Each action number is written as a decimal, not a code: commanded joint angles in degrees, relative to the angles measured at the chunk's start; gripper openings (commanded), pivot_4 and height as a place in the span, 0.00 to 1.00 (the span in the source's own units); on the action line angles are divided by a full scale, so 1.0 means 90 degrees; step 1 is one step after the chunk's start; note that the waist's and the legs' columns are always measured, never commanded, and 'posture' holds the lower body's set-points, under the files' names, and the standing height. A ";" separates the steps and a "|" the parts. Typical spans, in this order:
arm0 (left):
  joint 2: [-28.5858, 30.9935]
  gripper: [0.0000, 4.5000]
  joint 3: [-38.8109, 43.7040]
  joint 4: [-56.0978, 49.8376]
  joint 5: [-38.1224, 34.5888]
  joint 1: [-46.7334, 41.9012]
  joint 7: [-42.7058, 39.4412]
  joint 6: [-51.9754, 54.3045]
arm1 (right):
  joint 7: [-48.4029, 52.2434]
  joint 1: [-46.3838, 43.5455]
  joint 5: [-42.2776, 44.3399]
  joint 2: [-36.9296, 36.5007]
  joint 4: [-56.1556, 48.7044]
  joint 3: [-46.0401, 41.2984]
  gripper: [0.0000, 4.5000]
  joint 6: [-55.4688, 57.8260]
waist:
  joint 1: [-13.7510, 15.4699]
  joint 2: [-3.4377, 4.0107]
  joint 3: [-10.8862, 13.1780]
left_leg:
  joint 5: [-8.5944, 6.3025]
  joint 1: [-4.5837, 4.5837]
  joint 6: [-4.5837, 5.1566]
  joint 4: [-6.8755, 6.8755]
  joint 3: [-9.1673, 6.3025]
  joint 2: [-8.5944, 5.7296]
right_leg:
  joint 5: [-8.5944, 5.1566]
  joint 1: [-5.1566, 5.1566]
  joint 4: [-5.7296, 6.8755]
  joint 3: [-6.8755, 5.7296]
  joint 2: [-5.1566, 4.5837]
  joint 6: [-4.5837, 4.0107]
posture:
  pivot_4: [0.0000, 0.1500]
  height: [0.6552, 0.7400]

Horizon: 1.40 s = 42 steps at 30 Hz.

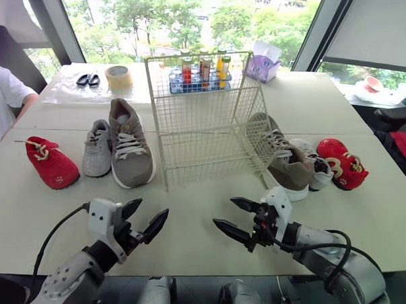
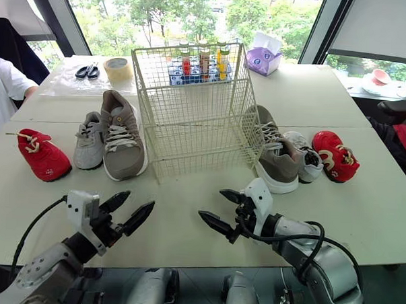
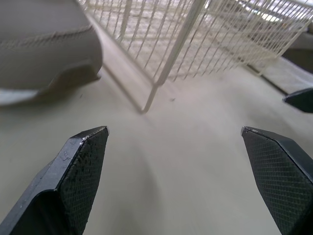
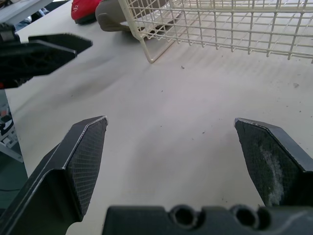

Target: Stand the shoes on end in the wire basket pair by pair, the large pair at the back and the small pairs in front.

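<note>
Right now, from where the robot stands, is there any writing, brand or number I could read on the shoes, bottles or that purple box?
No text here can be read.
bottles behind the wire basket: labels too small to read.
purple tissue box: print too blurred to read.
red shoe at the right: white markings, not legible as letters.

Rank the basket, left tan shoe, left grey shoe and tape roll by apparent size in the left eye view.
Largest to smallest:
basket
tan shoe
grey shoe
tape roll, though it sits farther back, which makes it look smaller.
</note>
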 commanded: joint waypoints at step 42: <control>0.3439 0.99 0.1576 -0.0033 -0.4115 -0.2027 -0.1440 0.1704 | 0.4017 -0.5347 0.0401 -0.4135 0.1634 0.0308 1.00 0.0617 | -0.0154 0.0025 0.0022 | 0.0000 0.0010 -0.0001 -0.0004 0.0012 0.0000 | 0.0003 -0.0001 -0.0004 0.0008 0.0007 -0.0006 | 1.00 0.45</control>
